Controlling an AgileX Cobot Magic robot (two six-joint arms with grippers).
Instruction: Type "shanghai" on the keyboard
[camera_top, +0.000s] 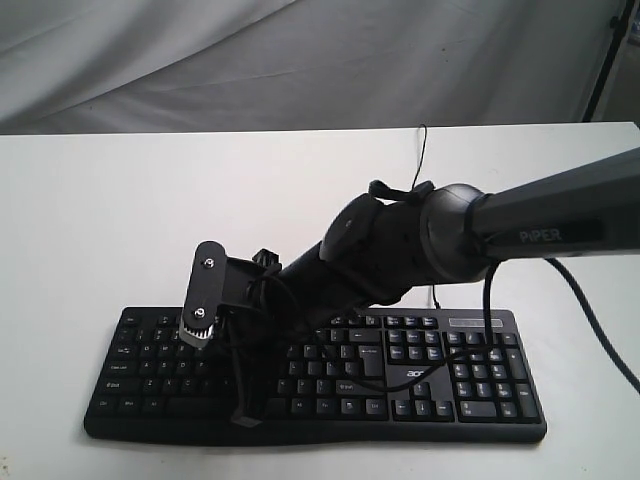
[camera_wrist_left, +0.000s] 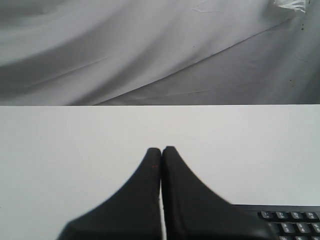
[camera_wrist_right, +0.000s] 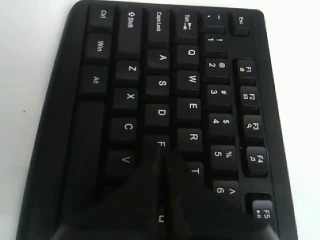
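Note:
The black keyboard (camera_top: 330, 405) with white legends lies across the front of the white table (camera_top: 100, 220), its thin cable (camera_top: 422, 150) running toward the back. My right arm reaches across it to its left half. The right gripper (camera_top: 197, 336) is shut with nothing between its fingers. In the right wrist view the right gripper (camera_wrist_right: 163, 151) has its tips over the keyboard (camera_wrist_right: 130, 75) at the F key; I cannot tell whether they touch it. The left gripper (camera_wrist_left: 162, 149) is shut and empty over bare table, beside a corner of the keyboard (camera_wrist_left: 292, 220). It is out of the exterior view.
A grey cloth backdrop (camera_top: 300, 60) hangs behind the table. A black cable (camera_top: 590, 310) droops from the right arm (camera_top: 560, 215) over the table's right side. A dark stand (camera_top: 605, 60) rises at the back right corner.

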